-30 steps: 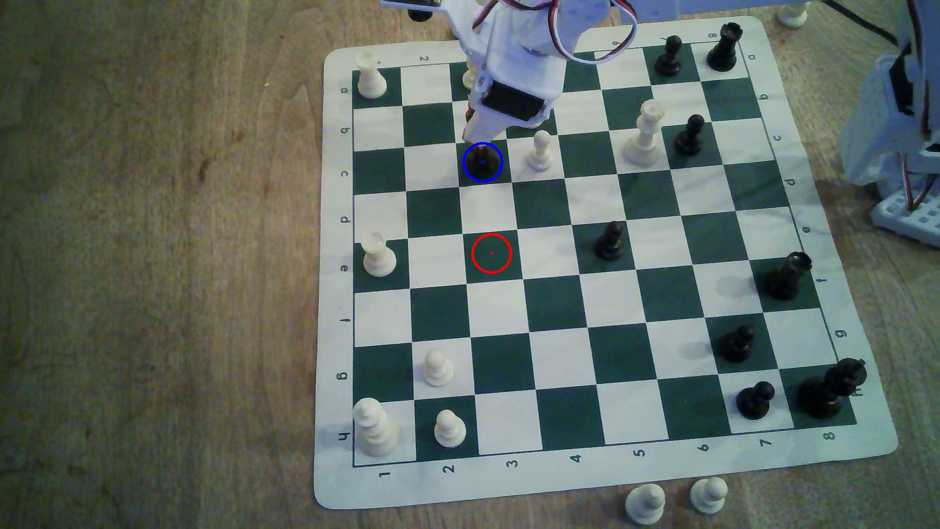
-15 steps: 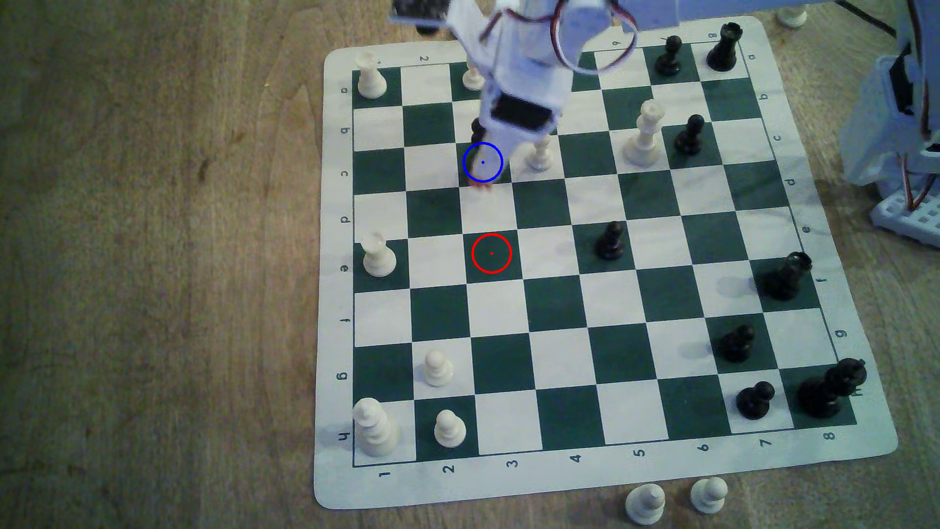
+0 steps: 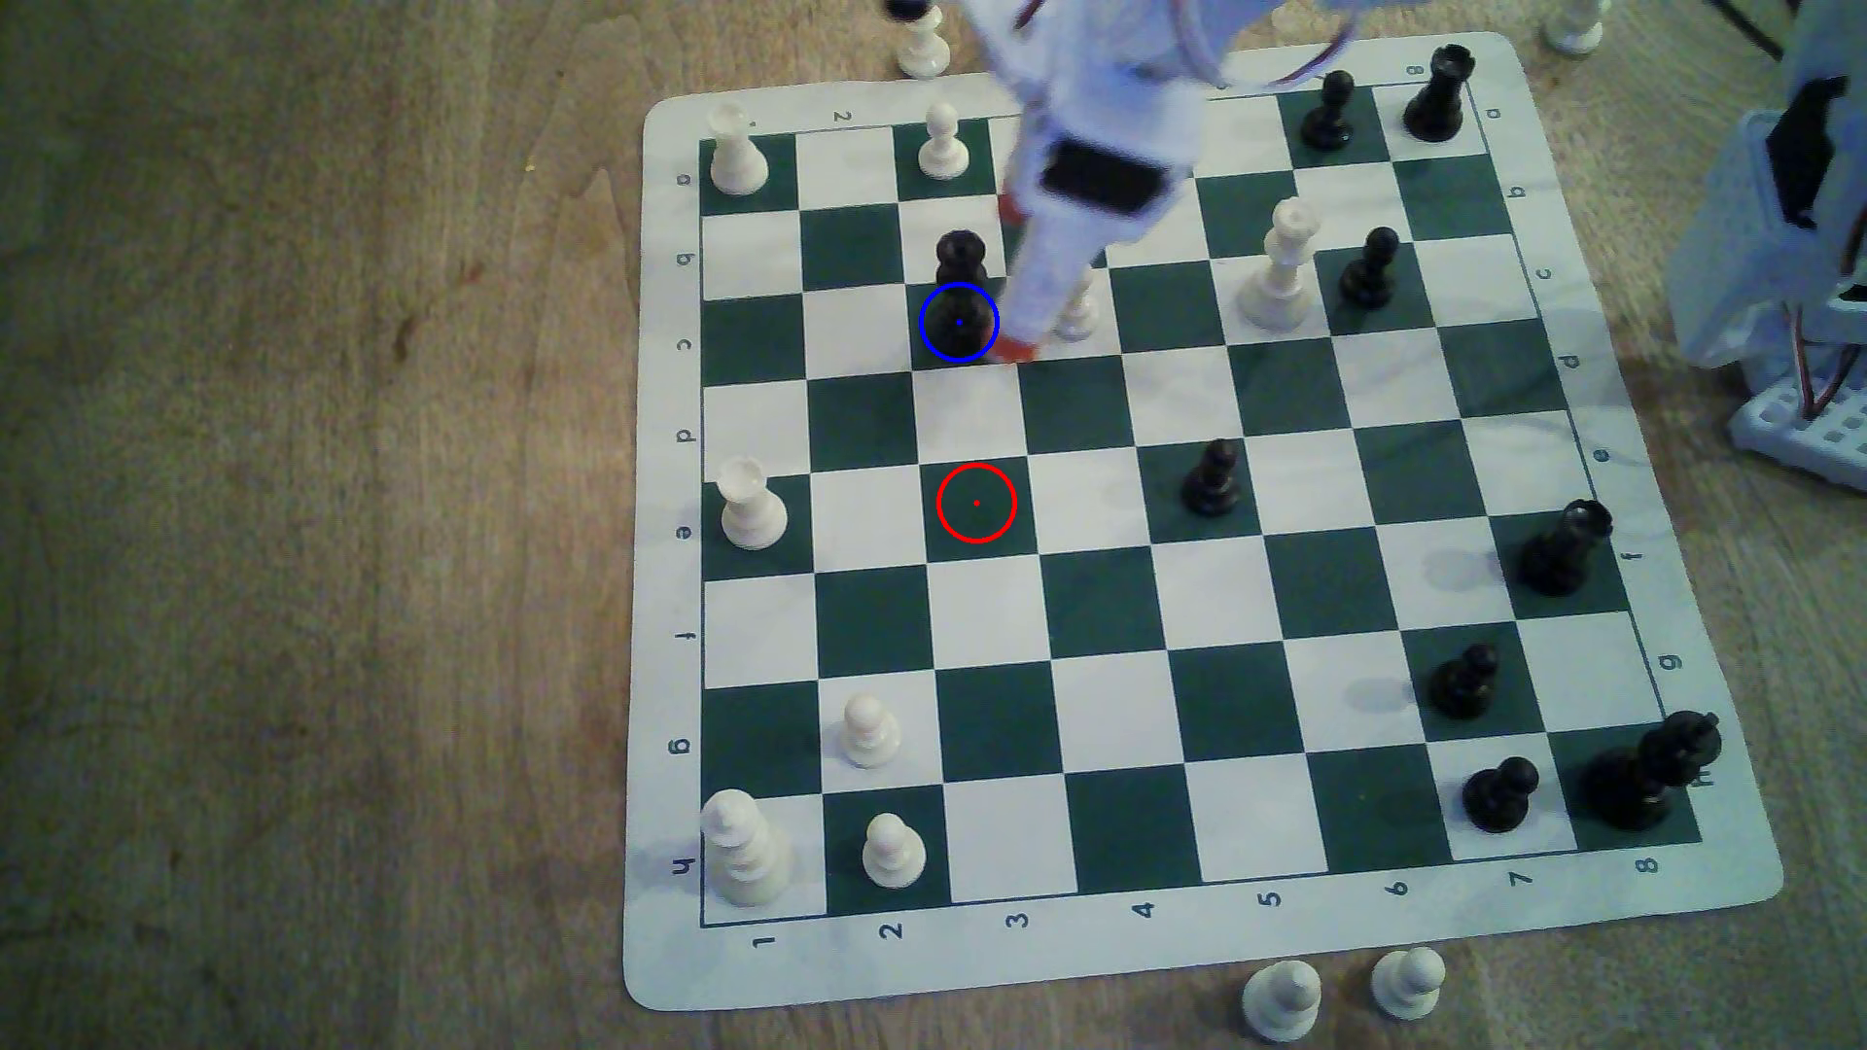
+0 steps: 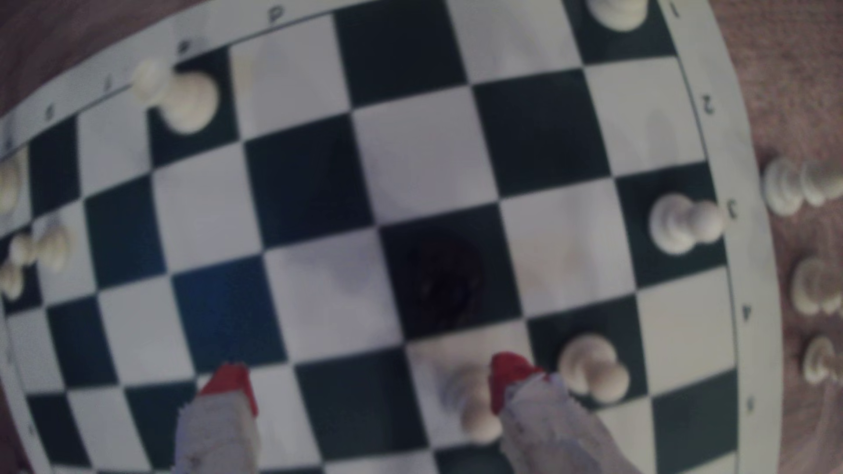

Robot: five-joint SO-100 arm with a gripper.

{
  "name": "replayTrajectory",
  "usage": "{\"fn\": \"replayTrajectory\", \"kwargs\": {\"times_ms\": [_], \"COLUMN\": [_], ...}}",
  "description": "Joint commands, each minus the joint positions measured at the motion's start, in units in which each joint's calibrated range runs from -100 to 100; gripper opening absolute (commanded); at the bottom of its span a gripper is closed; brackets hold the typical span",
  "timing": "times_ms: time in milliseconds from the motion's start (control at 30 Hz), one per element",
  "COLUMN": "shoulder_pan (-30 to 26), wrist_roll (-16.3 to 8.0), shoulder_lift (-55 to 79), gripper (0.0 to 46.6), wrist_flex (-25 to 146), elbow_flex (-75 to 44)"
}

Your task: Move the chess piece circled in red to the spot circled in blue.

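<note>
Queen's down: the black queen (image 3: pixel 960 283) stands upright on the blue-ringed square (image 3: pixel 924 355), its base inside the blue ring as far as I can tell. My fingers (image 3: pixel 1015 350) are spread wide and holding nothing. So I judge the placing is done and I'm at the release-and-clear stage. In the exterior view my lower red tip sits at the blue-ringed square's corner on the exterior view's right, just beside the queen's base; whether it touches I can't tell. The other tip is higher up and well clear of that square. The wrist view agrees: the queen (image 4: pixel 440 278) is a dark blur on its dark square, out ahead of my two red tips and outside the gap between them. Watch the white pawn (image 3: pixel 1079 315) on the square next to the blue-ringed one, towards the exterior view's right; it's right against one finger. The red-ringed square (image 3: pixel 976 503), two squares nearer the camera from the blue-ringed one, is bare. Next move, as I read it: lift straight up and away without clipping queen or pawn, then pull back off the board (image 3: pixel 667 606).
</note>
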Motion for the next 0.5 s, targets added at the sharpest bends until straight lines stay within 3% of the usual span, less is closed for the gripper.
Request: {"fn": "replayTrajectory", "kwargs": {"times_ms": [0,67,133,200,233,367,400,467], "shoulder_pan": [-2.11,-2.81,-4.14,-5.16,-6.18,-8.29,-8.44,-8.37], "wrist_roll": [0.44,0.34,0.34,0.68,0.88,2.15,2.49,2.49], "shoulder_lift": [-18.01,-23.19,-32.35,-39.40,-46.87,-64.61,-72.25,-75.39], "gripper": [28.8,27.9,22.9,10.5,1.7,0.7,0.3,0.3], "wrist_flex": [2.04,1.96,-0.01,-2.22,-5.08,-15.73,-24.25,-30.56], "elbow_flex": [3.33,6.41,13.94,21.10,29.44,50.29,60.45,65.80]}}
